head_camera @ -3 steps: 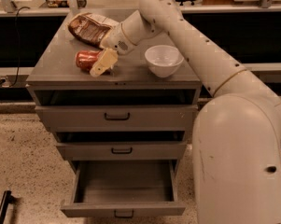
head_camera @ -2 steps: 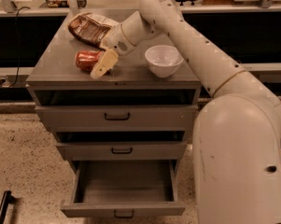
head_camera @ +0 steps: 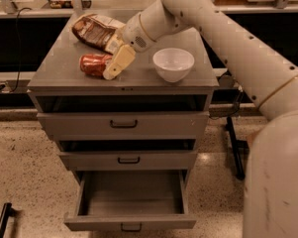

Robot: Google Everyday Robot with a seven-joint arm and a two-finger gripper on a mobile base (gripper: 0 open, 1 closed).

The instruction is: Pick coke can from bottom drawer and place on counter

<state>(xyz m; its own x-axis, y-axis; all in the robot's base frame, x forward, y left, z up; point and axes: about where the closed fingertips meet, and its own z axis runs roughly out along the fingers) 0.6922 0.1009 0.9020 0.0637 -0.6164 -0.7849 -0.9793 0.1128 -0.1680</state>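
The red coke can (head_camera: 93, 65) lies on its side on the grey counter (head_camera: 59, 58), near the front left. My gripper (head_camera: 114, 63) is at the can's right end, reaching down from the arm that crosses over the counter from the right. Part of the can's right end is hidden behind the gripper. The bottom drawer (head_camera: 131, 223) is pulled out, and its inside looks empty.
A brown-and-cream snack bag (head_camera: 95, 31) lies behind the can on the counter. A white bowl (head_camera: 173, 63) stands to the right of the gripper. The two upper drawers (head_camera: 124, 124) are slightly ajar. The robot's body fills the right side of the view.
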